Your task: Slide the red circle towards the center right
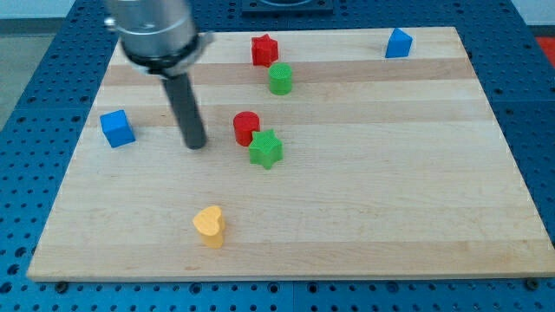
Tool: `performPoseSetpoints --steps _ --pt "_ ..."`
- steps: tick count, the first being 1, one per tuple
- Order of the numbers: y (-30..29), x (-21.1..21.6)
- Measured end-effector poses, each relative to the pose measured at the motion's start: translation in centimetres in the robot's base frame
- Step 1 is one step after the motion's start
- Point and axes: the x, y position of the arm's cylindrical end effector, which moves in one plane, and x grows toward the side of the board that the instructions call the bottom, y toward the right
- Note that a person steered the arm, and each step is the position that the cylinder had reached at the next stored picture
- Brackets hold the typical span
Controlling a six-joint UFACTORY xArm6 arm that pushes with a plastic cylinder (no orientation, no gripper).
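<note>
The red circle stands a little left of the board's middle, touching or nearly touching the green star at its lower right. My tip rests on the board to the left of the red circle, about a block's width of bare wood away from it. The rod rises from the tip to the arm's grey end at the view's top left.
A red star and a green circle sit near the top middle. A blue block is at the top right, a blue cube at the left edge, a yellow heart near the bottom. The wooden board lies on a blue perforated table.
</note>
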Motion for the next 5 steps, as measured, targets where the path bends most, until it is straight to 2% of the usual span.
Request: performPoseSetpoints --steps 1,3,4,5 --pt "4.2 -1.0" --pt "17.6 -3.6" --pt "17.4 -4.0" --pt "13.6 -5.2"
